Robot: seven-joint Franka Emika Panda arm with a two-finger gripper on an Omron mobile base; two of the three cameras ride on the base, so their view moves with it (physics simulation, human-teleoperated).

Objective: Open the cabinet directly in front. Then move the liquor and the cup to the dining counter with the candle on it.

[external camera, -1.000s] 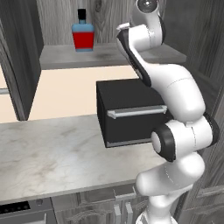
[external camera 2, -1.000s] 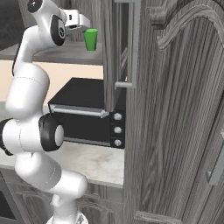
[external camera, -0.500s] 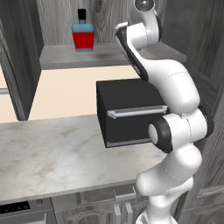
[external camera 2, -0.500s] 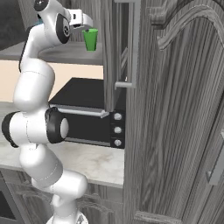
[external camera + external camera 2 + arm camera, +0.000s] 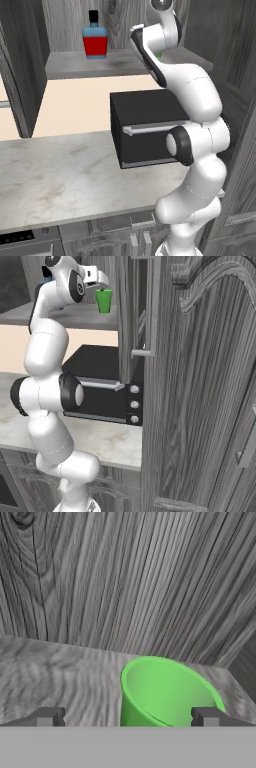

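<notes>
Cup (image 5: 167,694) base cut off between open fingertips (image 5: 46,717)

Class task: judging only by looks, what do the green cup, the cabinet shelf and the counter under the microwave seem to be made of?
The cup: probably plastic, being plain, uniform bright green with a matte, smooth wall. The cabinet shelf: grey wood or wood-look laminate, with streaky grain and a knot in the back panel. The counter: marble-like stone, pale grey with soft veining and a mild sheen.

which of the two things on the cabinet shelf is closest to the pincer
The green cup: it stands upright right in front of the open pincer, partly between its tips. The liquor bottle stands farther left on the same shelf.
</notes>
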